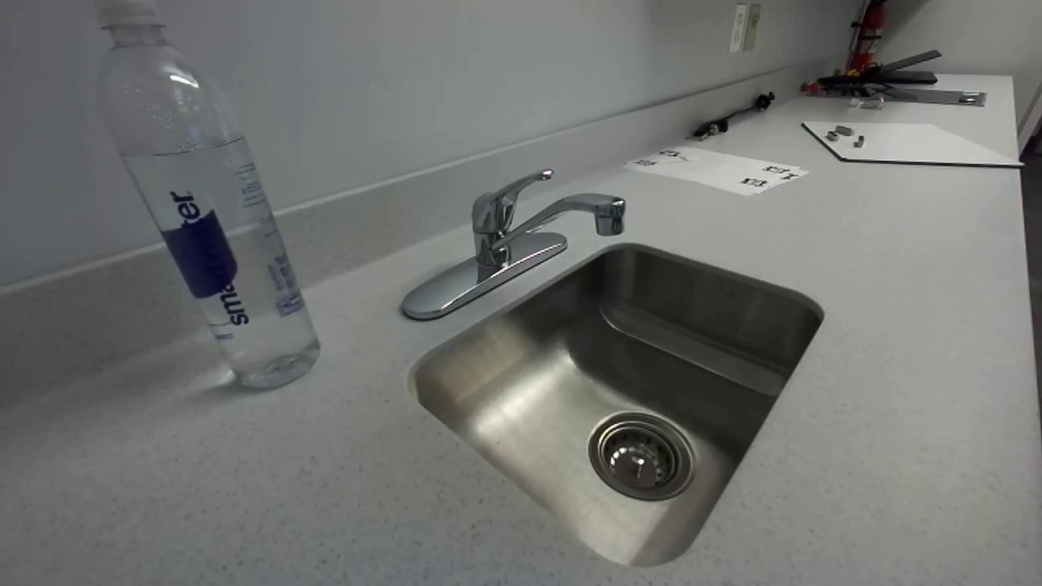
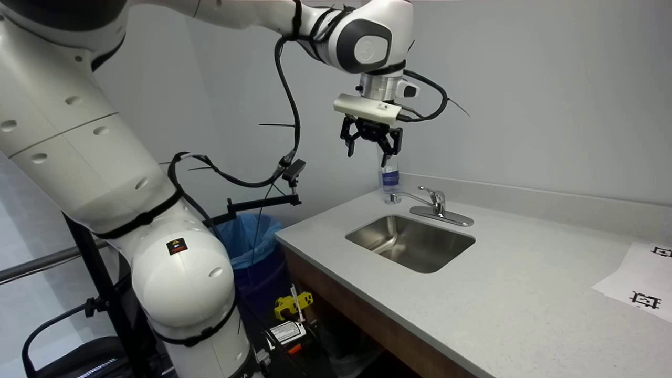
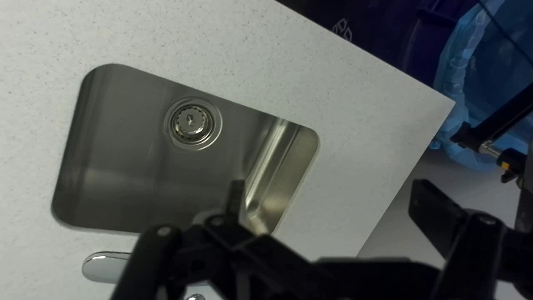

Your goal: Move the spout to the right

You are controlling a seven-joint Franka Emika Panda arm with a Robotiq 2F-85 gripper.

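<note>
The spout [image 1: 570, 205] is a slim chrome arched tube with a downturned tip. In an exterior view [image 2: 412, 196] it points left, its tip overlapping the bottle's base. The flat lever handle [image 1: 525, 184] rises above it, on an oval chrome base plate [image 1: 480, 281]. My gripper [image 2: 368, 156] is open and empty, hanging high above the counter and apart from the faucet. In the wrist view, the gripper [image 3: 329, 183] has widely parted fingers. The spout is mostly or wholly hidden there behind the gripper; only part of the base plate [image 3: 104, 266] shows.
A steel sink [image 1: 521, 391] lies in front of the faucet. A tall water bottle [image 1: 203, 244] stands beside the faucet near the wall. Marker papers [image 2: 638, 278] lie along the counter. A bin with a blue liner [image 2: 247, 236] stands beyond the counter's edge.
</note>
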